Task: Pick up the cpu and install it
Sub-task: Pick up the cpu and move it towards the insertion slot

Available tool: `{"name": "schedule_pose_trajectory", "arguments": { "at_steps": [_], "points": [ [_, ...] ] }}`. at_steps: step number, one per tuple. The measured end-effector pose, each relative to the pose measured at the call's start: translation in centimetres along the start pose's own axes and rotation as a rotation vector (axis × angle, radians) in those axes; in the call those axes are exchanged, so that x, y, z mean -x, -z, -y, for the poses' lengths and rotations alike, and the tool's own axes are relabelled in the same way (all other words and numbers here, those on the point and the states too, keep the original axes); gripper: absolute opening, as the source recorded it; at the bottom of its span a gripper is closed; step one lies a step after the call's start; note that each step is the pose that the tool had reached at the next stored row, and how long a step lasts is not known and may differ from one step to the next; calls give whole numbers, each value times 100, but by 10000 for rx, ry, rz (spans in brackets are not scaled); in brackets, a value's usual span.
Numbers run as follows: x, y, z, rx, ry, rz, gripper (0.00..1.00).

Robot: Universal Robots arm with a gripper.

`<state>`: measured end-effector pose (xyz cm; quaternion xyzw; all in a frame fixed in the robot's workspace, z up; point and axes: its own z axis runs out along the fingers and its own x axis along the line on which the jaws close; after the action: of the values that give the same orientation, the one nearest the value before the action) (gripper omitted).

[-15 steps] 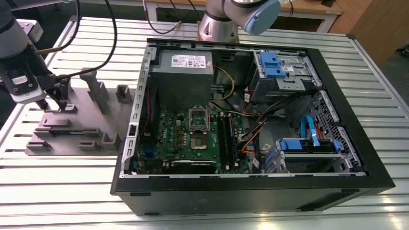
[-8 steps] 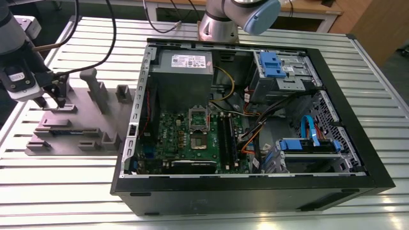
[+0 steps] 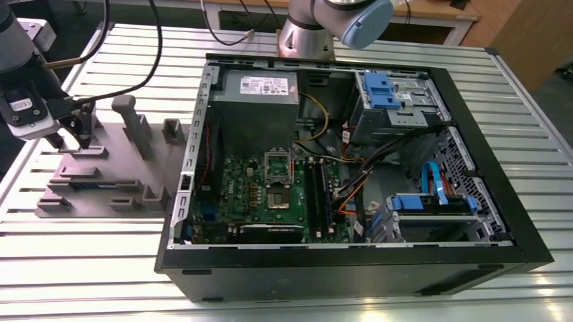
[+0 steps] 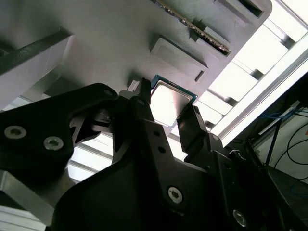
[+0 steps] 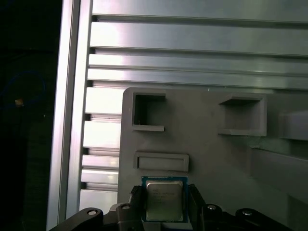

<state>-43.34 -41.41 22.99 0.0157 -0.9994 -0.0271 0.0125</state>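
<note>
1. My claw (image 3: pixel 72 143) sits low over the grey fixture (image 3: pixel 117 191), at 9 o'clock of the case (image 3: pixel 358 268) in the exterior view.
2. It straddles the cpu (image 5: pixel 163 199), which seems to lie flat on the fixture so its sides can be gripped. I cannot tell whether the claw is clenched or slack.
3. A raised block (image 5: pixel 161 162) stands just beside one cpu edge. I judge there is free room straight up.

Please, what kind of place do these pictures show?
Most likely a robotics lab or workshop bench for computer assembly. An open computer case stands on a slotted aluminium table, a robot arm stands beyond it, and a cpu lies on a grey fixture beside the case.
</note>
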Motion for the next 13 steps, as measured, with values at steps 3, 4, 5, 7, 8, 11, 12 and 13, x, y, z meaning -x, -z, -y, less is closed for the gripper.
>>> {"name": "schedule_pose_trajectory", "arguments": {
  "at_steps": [3,4,5,7,8,11,12,13],
  "points": [
    [-1,7,0,-1,0,-1,47],
    [-1,14,0,-2,0,-3,47],
    [0,18,-1,0,0,0,47],
    [0,22,-1,1,0,2,47],
    [-1,30,-1,-1,0,-2,47],
    [-1,42,-2,1,0,1,47],
    [-1,49,-3,-1,0,-1,47],
    [-2,54,-3,0,0,1,47]
  ]
}}
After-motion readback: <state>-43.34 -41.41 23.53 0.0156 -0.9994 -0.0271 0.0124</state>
